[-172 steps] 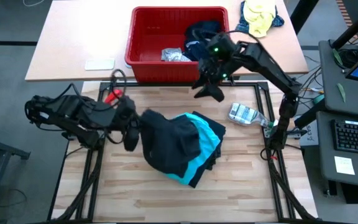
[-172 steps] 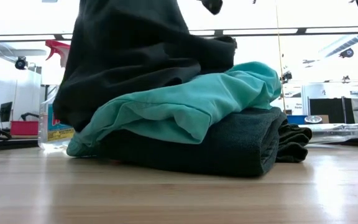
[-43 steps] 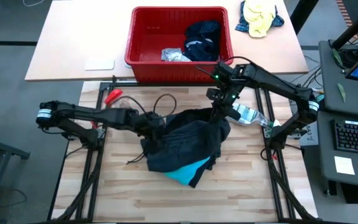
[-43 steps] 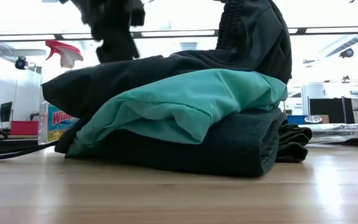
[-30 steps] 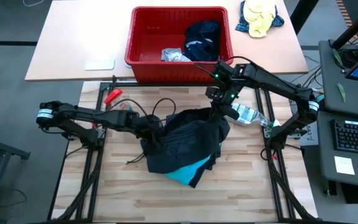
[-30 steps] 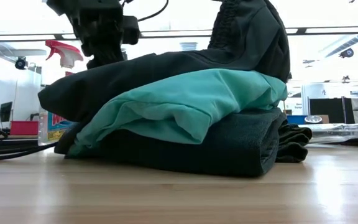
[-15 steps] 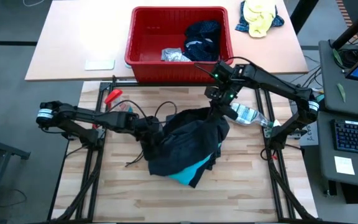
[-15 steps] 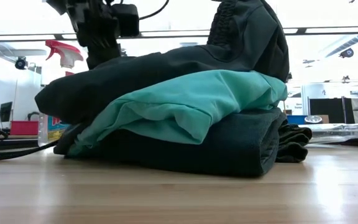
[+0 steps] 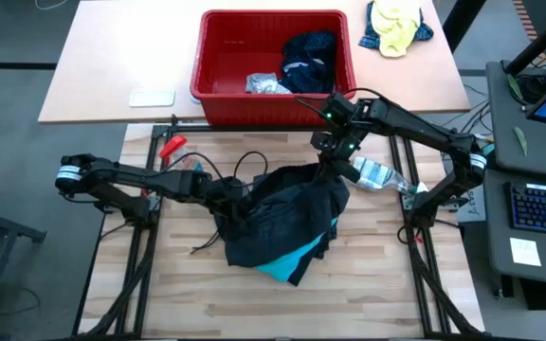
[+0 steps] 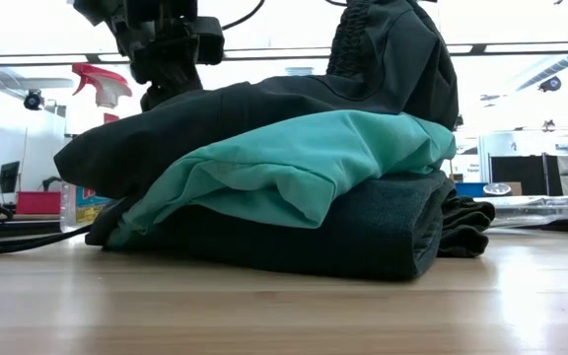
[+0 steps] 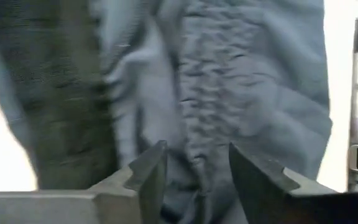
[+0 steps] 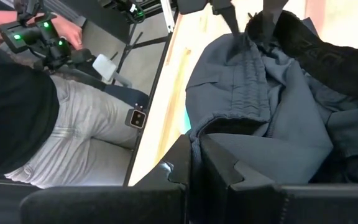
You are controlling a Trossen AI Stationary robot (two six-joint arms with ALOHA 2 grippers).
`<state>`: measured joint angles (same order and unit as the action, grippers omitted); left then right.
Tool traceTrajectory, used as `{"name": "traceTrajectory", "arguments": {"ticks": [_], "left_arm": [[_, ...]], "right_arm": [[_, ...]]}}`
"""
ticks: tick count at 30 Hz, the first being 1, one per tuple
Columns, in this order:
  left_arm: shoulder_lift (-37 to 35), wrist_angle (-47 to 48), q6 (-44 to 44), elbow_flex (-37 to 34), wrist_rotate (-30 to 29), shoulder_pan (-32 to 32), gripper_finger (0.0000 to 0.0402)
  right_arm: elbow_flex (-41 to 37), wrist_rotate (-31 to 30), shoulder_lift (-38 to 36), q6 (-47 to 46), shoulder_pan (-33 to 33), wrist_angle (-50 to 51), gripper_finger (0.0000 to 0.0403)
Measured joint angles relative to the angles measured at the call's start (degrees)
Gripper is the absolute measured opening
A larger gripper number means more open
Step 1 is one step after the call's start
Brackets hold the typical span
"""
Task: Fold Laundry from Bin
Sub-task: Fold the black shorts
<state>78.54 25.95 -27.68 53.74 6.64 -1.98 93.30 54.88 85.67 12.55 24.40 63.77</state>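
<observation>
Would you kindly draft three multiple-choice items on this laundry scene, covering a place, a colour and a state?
1. Where is the red bin?
A. On the far table, beyond the wooden table
B. On the floor
C. On top of the pile

2. What colour is the garment sandwiched in the middle of the pile?
A. Yellow
B. Turquoise
C. White

3. What is the right tool doing?
A. Hanging open over the bin
B. Resting on the keyboard
C. Shut on the black garment

Answers: 1 A, the high view shows the bin on the pale table behind the wooden one. 2 B, the low view shows turquoise cloth between dark layers. 3 C, the right wrist view shows its fingers pinching a fold of the garment.
</observation>
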Motion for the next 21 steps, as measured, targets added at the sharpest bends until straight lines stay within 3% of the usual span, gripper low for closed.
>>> {"name": "traceTrajectory", "arguments": {"ticks": [4,7,9,12,14,16,21], "left_arm": [[0.0,-6.82,0.13,-3.27,3.25,-0.02,0.0174],[0.02,-10.66,-0.71,-6.07,3.09,-0.07,0.0162],[0.04,-11.42,-0.92,-6.86,2.97,-0.07,0.0138],[-0.13,-11.08,0.25,-6.64,3.24,-0.07,0.0066],[-0.9,-7.72,1.29,-4.72,5.22,-0.07,0.0018],[-2.59,-1.58,2.92,-0.67,7.33,-0.09,0.0011],[-8.0,20.53,7.08,16.83,5.08,-0.63,0.0002]], "right_arm": [[0.0,0.0,0.0,-0.04,0.0,-0.18,0.0012],[0.0,-0.01,0.0,-0.17,0.0,-0.26,0.0012],[0.0,-0.01,0.0,-0.19,0.0,-0.44,0.0012],[-0.02,-0.01,0.0,-1.34,0.01,-2.27,0.0012],[0.65,-0.11,-0.04,-2.55,0.44,-2.73,0.0012],[2.56,-2.5,-0.28,-4.16,1.0,-2.73,0.0012],[12.16,-19.41,-1.65,-6.6,1.64,0.77,0.0012]]}}
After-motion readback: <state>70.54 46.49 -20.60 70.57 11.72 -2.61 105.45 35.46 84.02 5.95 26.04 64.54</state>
